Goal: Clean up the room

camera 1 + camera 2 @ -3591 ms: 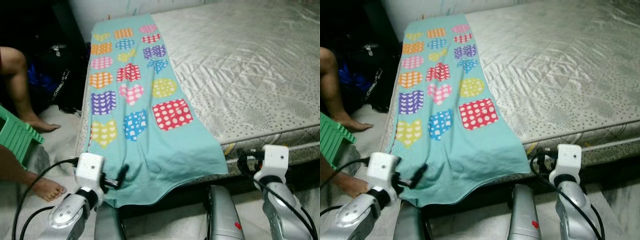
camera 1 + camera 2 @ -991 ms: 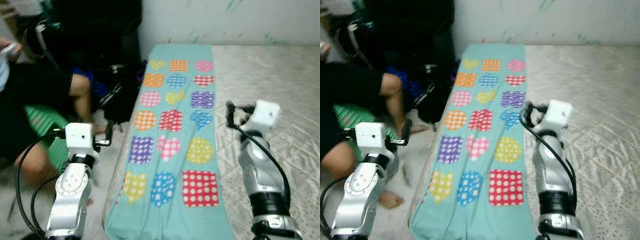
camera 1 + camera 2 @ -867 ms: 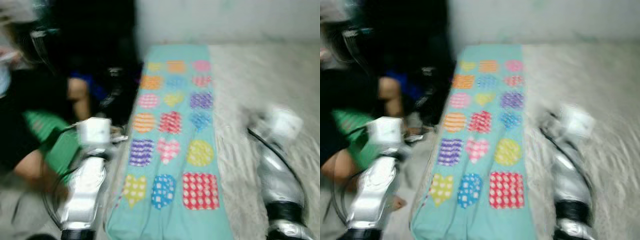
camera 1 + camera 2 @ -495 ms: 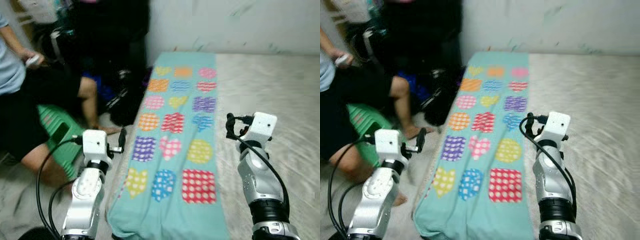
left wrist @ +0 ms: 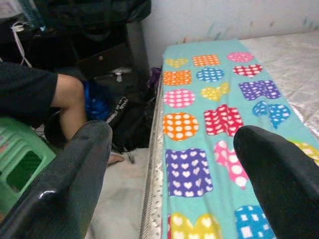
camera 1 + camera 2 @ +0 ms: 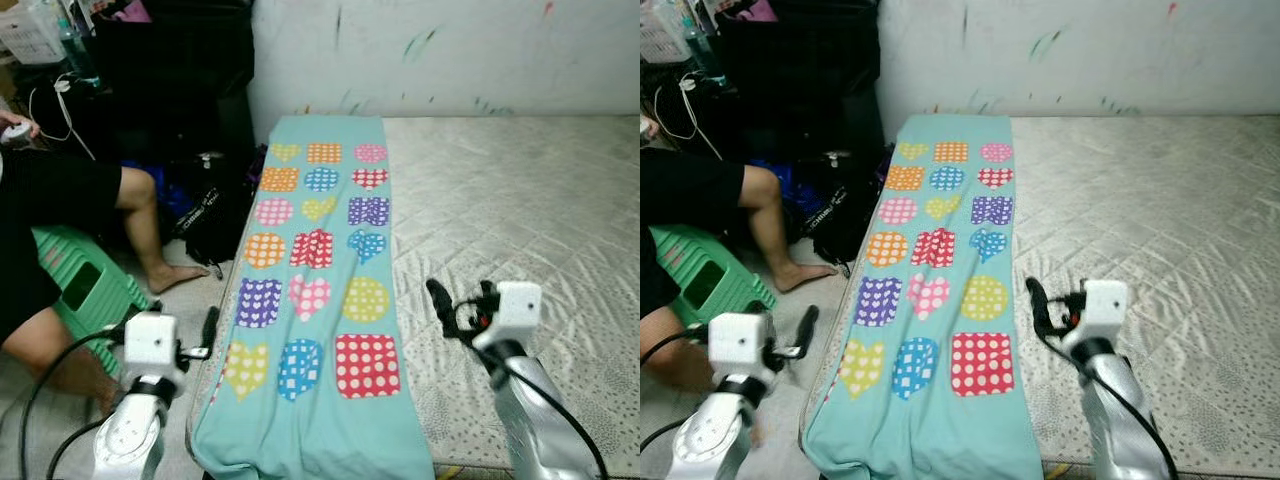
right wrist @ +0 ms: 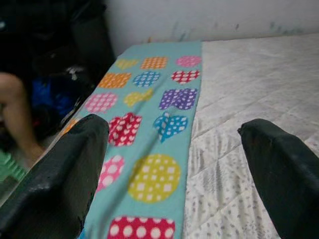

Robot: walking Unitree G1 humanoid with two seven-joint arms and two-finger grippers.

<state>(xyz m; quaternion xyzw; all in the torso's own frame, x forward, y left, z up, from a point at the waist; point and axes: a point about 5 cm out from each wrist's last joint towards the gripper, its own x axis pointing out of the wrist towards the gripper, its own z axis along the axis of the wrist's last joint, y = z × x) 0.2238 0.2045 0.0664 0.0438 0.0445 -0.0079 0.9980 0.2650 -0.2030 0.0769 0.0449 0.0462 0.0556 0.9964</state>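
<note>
A teal blanket [image 6: 318, 260] printed with bright dotted hearts and patches lies flat in a long strip along the left side of a bare quilted mattress [image 6: 520, 200]. Its near end hangs over the foot of the bed. My left gripper [image 6: 209, 322] hovers beside the bed's left edge, over the floor, level with the blanket's near rows. It is open, and its two black fingers [image 5: 75, 164] stand wide apart with nothing between them. My right gripper [image 6: 437, 297] is over the mattress just right of the blanket's edge, also open and empty, its fingers [image 7: 70, 164] spread wide.
A person sits on a green stool [image 6: 85, 290] at the left, with a bare leg [image 6: 150, 235] stretched toward the bed. Black bags [image 6: 210, 215] lean against the bed's side. A white wall [image 6: 450, 50] closes the far end. Dark furniture with cables stands at the back left.
The whole picture has shifted with the camera. Both arms now sit lower in the view than half a second ago. The blanket lies as before.
</note>
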